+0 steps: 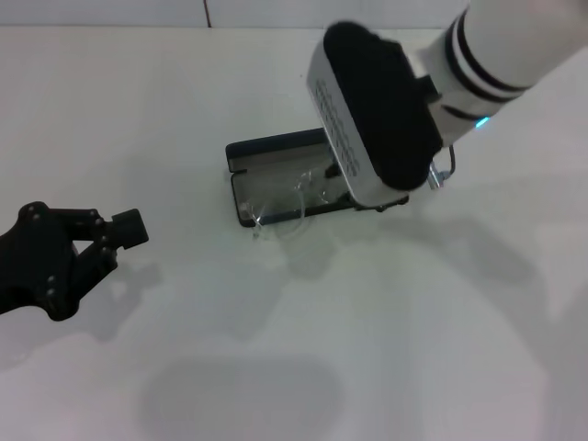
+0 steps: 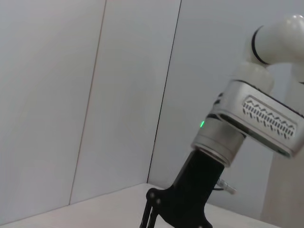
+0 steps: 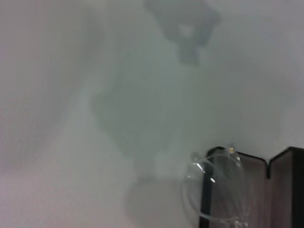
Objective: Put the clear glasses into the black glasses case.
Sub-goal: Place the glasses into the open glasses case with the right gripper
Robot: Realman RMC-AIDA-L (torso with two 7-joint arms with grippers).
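Observation:
The black glasses case [image 1: 276,152] lies open at the table's middle, grey lining up. The clear glasses [image 1: 292,204] rest partly in its front half, with one lens hanging over the near left edge. In the right wrist view the clear glasses [image 3: 216,190] sit against the case's dark wall [image 3: 285,190]. My right arm's wrist [image 1: 377,110] hangs directly over the case's right half and hides the right gripper below it. The left wrist view shows that gripper's black base [image 2: 190,190]. My left gripper [image 1: 115,241] hangs above the table at the far left, well apart from the case.
A bare white table top [image 1: 294,367] runs around the case on every side. A pale wall [image 2: 95,95] stands behind the table.

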